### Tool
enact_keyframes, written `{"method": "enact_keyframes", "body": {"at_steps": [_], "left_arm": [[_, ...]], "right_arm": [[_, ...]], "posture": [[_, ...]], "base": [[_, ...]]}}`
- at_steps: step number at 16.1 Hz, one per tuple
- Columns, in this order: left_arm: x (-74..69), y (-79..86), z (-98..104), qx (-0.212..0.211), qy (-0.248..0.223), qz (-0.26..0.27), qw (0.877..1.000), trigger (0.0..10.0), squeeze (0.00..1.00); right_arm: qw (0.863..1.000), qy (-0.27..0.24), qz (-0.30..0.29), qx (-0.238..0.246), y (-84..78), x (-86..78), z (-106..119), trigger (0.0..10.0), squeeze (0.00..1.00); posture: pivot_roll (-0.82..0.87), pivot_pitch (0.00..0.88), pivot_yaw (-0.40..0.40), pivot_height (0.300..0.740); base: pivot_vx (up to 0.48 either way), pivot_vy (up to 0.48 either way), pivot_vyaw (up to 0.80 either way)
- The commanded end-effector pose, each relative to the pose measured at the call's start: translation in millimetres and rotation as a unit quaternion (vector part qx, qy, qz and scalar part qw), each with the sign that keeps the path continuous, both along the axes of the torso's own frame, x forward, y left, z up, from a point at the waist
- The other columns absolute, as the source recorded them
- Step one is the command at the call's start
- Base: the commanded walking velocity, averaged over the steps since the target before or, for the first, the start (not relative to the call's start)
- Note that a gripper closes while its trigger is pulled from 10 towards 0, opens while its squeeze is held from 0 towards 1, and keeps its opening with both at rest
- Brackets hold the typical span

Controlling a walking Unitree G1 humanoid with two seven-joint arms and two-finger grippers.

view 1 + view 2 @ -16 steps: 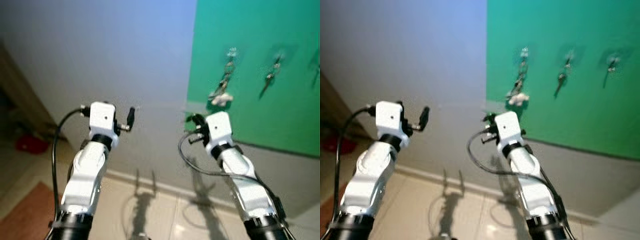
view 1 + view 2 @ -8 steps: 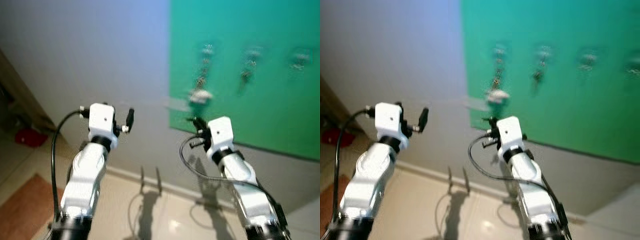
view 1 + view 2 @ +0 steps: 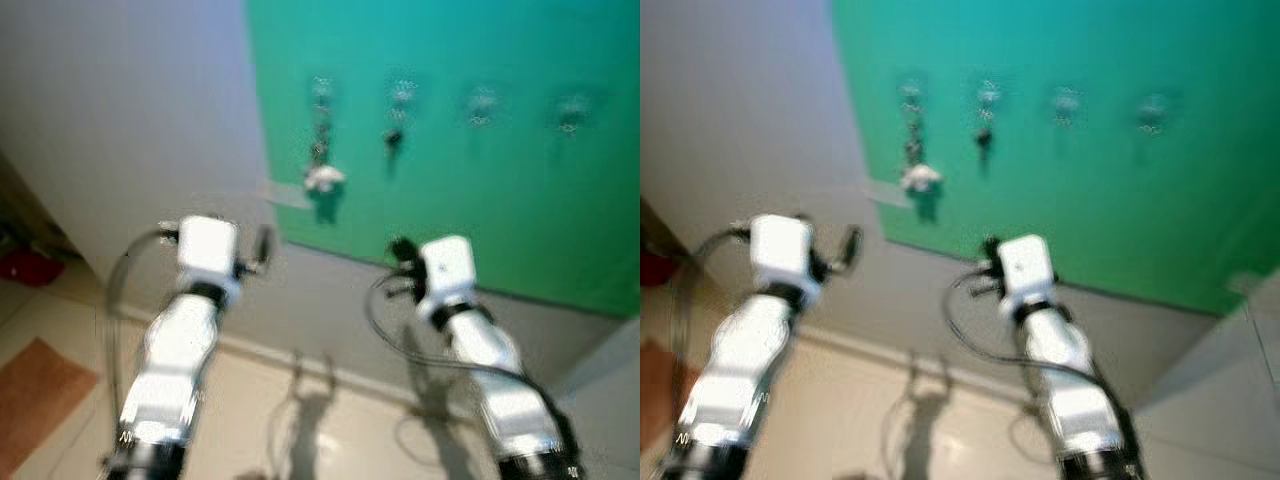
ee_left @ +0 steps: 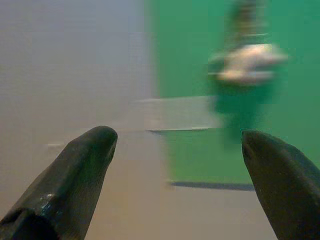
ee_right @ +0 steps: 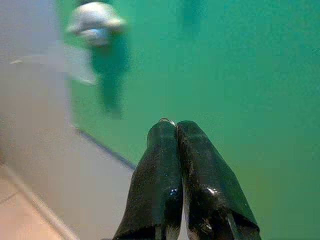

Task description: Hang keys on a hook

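While the head camera is blurring, the left eye view is showing a green panel [image 3: 470, 180] on the far wall with a row of four hooks [image 3: 483, 104] across its upper part. One bunch of keys with a pale fob [image 3: 322, 178] is hanging from the leftmost hook, and a small dark key [image 3: 392, 138] is hanging from the next; the two hooks to the right are looking bare. Both silver arms are raised toward the wall, the left gripper [image 3: 262, 245] below the pale fob, the right gripper [image 3: 403, 250] below the second hook, both well apart from the panel.

In the right eye view the same row is sitting above the right gripper [image 3: 989, 249], with a bare hook [image 3: 1067, 103] up and to its right.

Looking along the left wrist, the left gripper [image 4: 177, 150] is standing with its fingers [image 4: 75, 175] spread wide and holding nothing.

Looking along the right wrist, the right gripper [image 5: 176, 125] is pressing its fingers [image 5: 155, 175] tightly together; a thin silvery arc, probably a key ring [image 5: 167, 120], is peeking out at the tips.

Risk, as a judgement: with so little of the ring pinched, it could be slipping out during the lift, and the blur is making a bare hook hard to line up with, so the ring could be striking the panel or snagging the keys already hanging.
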State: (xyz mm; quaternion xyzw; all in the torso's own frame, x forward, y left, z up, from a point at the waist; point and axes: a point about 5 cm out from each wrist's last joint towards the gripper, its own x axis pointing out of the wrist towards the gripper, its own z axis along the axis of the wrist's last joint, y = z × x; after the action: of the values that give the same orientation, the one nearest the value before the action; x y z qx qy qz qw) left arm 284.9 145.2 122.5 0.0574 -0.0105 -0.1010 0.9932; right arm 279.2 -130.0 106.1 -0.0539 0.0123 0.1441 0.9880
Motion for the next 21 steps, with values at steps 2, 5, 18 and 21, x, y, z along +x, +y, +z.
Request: {"method": "enact_keyframes", "body": {"at_steps": [2, 5, 18, 21], "left_arm": [[-0.7, 6.4, 5.2, 0.032, -0.011, -0.008, 0.999, 10.0, 0.0], [0.7, 3.9, 11.6, 0.035, -0.022, -0.038, 0.998, 10.0, 0.0], [-6.1, -27.6, 28.2, 0.029, -0.047, -0.23, 0.972, 10.0, 0.0], [-3.6, -26.5, 25.2, 0.034, -0.044, -0.219, 0.974, 10.0, 0.0]], "right_arm": [[0.999, -0.029, 0.011, 0.028, 6.9, 5.2, 14.4, 10.0, 0.0], [0.997, -0.049, 0.005, 0.052, 9.3, 17.5, 28.2, 10.0, 0.0], [0.972, -0.176, -0.08, 0.136, -24.0, 56.8, 101.4, 10.0, 0.0], [0.968, -0.181, -0.076, 0.157, -22.8, 53.2, 101.0, 10.0, 0.0]], "posture": [[-0.05, 0.0, 0.056, 0.74], [-0.05, 0.0, 0.075, 0.74], [-0.02, 0.0, 0.071, 0.74], [-0.03, 0.0, 0.076, 0.74]], "base": [[0.0, 0.0, 0.0], [0.0, 0.0, 0.0], [0.0, 0.0, 0.0], [0.0, 0.0, 0.0]]}}
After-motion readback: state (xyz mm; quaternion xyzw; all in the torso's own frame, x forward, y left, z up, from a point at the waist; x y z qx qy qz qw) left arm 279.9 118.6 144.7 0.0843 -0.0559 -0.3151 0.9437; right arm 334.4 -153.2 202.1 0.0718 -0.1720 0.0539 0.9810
